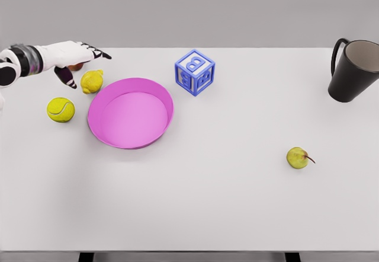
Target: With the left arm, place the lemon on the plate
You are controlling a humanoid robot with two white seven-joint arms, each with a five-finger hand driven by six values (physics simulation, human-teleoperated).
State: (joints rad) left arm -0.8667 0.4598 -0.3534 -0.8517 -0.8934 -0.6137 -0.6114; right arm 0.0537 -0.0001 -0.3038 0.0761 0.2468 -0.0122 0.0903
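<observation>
I see a white table [225,203], pink round plate [131,114], yellow lemon [92,82], yellow-green tennis ball [61,109], blue letter block [195,72], green pear [297,157], black mug [354,70].

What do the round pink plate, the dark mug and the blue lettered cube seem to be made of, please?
Round pink plate: probably matte plastic; uniform colour, thin raised rim, no glare.
Dark mug: likely glazed ceramic; thick wall, black outside, paler inside, soft sheen.
Blue lettered cube: painted wood or plastic, hard to tell; raised borders and letter, flat finish.
</observation>
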